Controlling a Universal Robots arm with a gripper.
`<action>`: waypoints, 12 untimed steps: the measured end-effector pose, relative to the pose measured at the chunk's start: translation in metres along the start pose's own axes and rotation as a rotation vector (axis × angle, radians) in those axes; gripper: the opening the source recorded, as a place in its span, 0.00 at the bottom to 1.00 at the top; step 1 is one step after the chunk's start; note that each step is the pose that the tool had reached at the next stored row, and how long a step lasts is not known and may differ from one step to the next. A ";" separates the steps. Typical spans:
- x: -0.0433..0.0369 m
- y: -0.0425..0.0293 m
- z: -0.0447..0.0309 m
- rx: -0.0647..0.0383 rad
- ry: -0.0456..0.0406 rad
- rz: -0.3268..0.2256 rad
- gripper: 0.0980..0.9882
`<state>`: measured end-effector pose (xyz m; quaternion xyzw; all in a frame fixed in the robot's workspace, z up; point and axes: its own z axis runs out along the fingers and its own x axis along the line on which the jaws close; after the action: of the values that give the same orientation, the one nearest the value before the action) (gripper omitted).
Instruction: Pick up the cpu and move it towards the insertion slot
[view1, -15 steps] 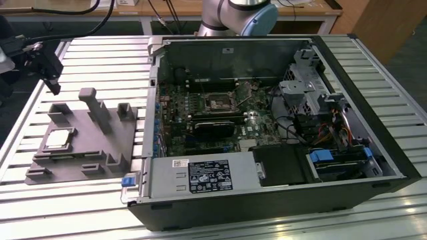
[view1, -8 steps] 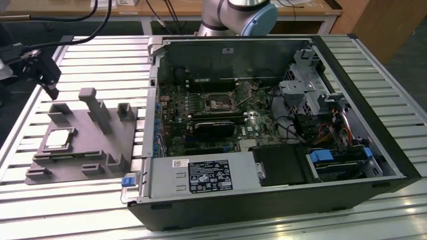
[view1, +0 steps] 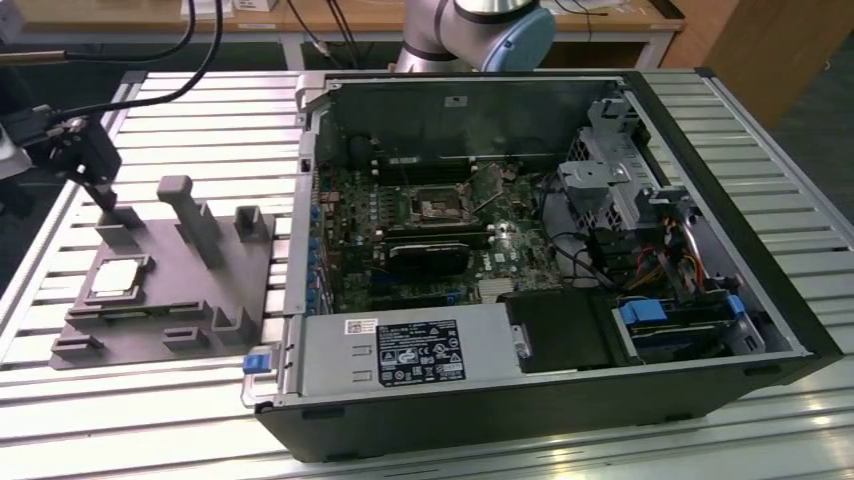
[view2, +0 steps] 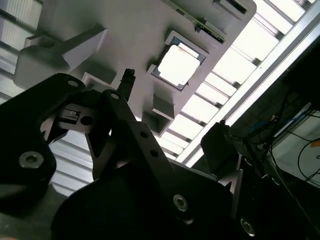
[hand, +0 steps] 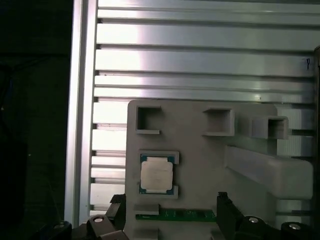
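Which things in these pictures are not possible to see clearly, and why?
Slot: too small in the exterior view to tell if its frame is open.
End effector: body cut off by the edge of the first wrist view.
Fixture: partly hidden behind the end effector in the second wrist view.

One cpu (view1: 118, 277), one insertion slot (view1: 438, 208), one grey fixture (view1: 163, 258), one computer case (view1: 467, 420).

The cpu (view1: 118, 276), a flat square chip with a silvery face, lies level in a recess of the grey fixture (view1: 163, 292), well apart from the slot (view1: 438, 208), a silver-framed dark square on the motherboard (view1: 354, 220).
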<state>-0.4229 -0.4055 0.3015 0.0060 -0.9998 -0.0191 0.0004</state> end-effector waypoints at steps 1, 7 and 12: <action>0.0002 -0.0001 0.0018 0.000 0.0000 0.000 0.80; 0.0005 -0.0006 0.0124 0.000 0.0000 0.000 0.80; 0.0012 -0.0009 0.0201 0.000 -0.0001 0.000 0.80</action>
<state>-0.4241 -0.4056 0.2814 0.0060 -0.9998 -0.0192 0.0004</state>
